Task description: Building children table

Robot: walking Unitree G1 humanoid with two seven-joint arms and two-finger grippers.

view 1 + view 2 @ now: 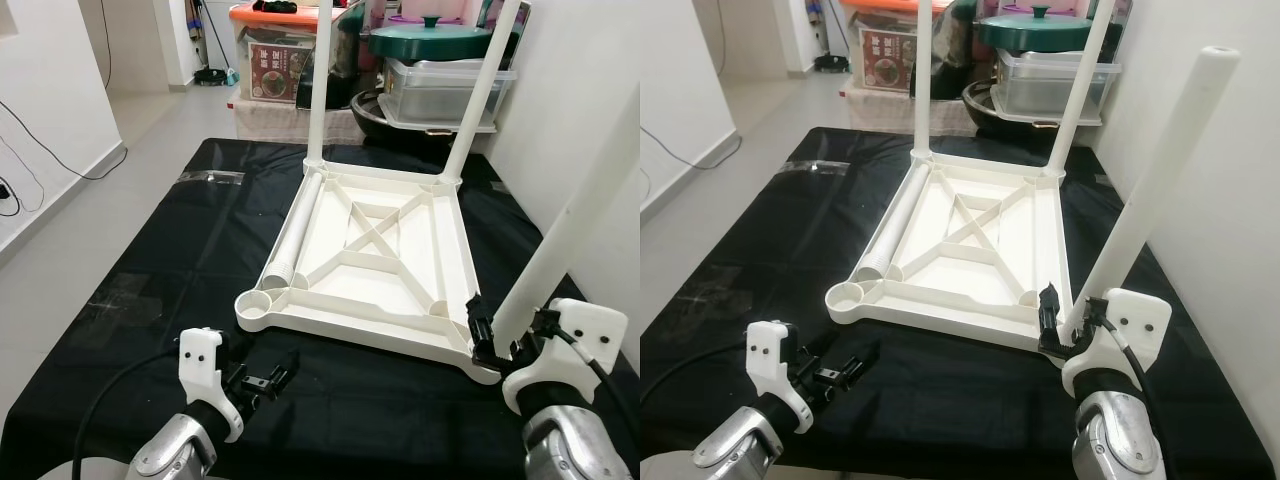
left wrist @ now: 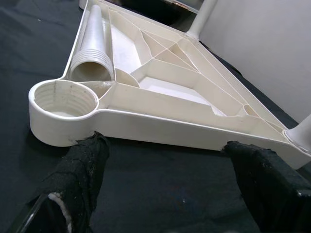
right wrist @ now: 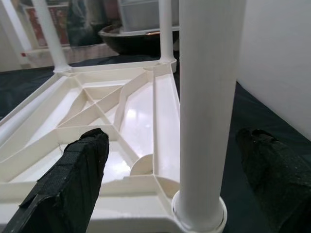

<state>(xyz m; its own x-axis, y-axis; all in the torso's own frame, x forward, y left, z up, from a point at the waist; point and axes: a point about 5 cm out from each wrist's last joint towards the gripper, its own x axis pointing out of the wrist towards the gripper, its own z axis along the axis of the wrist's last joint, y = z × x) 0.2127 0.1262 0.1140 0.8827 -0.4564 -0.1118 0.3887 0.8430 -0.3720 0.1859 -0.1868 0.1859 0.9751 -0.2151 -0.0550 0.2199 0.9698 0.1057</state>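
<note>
Three legs stand upright in the corners of the upside-down table top [image 1: 375,255], and a fourth leg [image 1: 297,232] lies loose inside it along its left edge, just beyond the left gripper [image 1: 268,380]. One corner socket [image 2: 64,98] is empty, directly ahead of that gripper, whose fingers [image 2: 80,167] are spread apart over the black cloth [image 1: 150,270]. The right gripper [image 1: 497,345] is open, its fingers either side of the nearest upright leg [image 1: 1150,195] without touching it. Bare cloth lies between the left gripper and the table top's near edge. A white wall runs close on the right. The socket's inner thread shows in the left wrist view.
</note>
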